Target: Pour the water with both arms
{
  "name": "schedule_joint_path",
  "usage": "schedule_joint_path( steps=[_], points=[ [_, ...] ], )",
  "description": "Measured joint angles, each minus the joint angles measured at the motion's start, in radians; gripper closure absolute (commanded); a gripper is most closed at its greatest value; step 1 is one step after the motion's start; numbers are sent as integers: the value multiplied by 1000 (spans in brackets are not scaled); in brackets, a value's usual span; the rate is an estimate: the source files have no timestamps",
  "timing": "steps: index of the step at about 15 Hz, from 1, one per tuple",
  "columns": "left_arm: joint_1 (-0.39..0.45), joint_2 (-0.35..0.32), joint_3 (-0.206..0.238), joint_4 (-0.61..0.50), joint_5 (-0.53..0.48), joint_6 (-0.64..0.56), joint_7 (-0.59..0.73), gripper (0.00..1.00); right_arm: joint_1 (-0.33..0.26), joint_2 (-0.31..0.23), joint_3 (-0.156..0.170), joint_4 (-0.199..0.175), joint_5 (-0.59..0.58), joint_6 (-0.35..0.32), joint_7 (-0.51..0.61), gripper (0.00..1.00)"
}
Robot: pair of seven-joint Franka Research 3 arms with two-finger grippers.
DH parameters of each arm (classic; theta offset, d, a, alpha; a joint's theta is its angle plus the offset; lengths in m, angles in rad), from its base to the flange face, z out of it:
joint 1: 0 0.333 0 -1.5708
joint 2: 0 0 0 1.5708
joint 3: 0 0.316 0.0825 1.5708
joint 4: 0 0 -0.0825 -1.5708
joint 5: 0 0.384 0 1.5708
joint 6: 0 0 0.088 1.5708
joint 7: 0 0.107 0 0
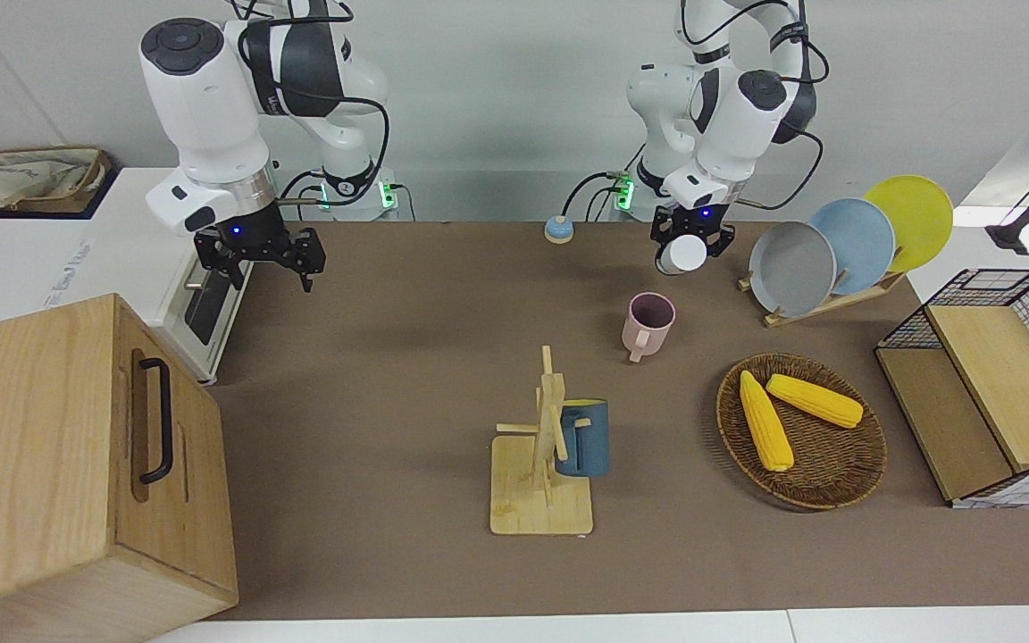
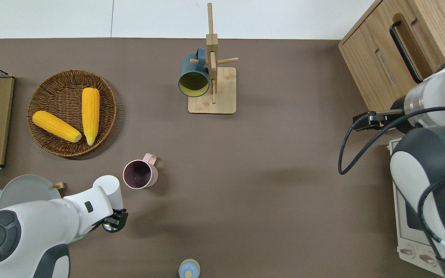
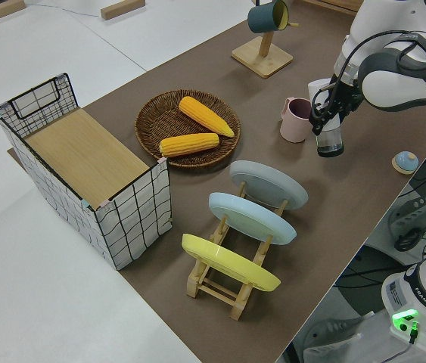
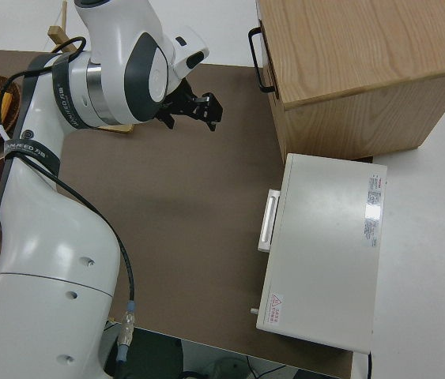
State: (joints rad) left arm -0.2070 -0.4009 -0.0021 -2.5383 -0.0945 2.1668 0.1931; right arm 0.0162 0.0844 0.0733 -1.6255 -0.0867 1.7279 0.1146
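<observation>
My left gripper is shut on a white cup and holds it tilted in the air. Its closed white end points away from the robots. In the overhead view the gripper is over bare brown mat, and the cup's white end is close beside a pink mug. The pink mug stands upright and looks empty. The left side view shows the gripper above the cup's greyish lower end. My right gripper is open and empty, up over the mat by the toaster oven. It also shows in the right side view.
A wooden mug rack carries a blue mug. A wicker basket holds two corn cobs. A plate rack holds three plates. A wire basket, a wooden cabinet and a small blue knob are also here.
</observation>
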Motion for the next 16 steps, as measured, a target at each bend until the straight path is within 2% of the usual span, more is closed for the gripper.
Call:
schedule_joint_path(
  steps=[3, 9, 13, 16],
  points=[
    [-1, 27, -10, 8, 38, -37, -46, 1000, 4, -3, 3, 11, 2, 1, 0, 11],
    [-2, 82, -11, 49, 43, -84, -76, 1000, 4, -15, 11, 66, 2, 1, 0, 11],
    [-3, 124, -20, 82, 43, -122, -96, 1000, 4, -15, 12, 71, 2, 1, 0, 11],
    [-5, 180, -43, 142, 44, -189, -127, 1000, 3, -16, 8, 72, 2, 1, 0, 11]
  ],
)
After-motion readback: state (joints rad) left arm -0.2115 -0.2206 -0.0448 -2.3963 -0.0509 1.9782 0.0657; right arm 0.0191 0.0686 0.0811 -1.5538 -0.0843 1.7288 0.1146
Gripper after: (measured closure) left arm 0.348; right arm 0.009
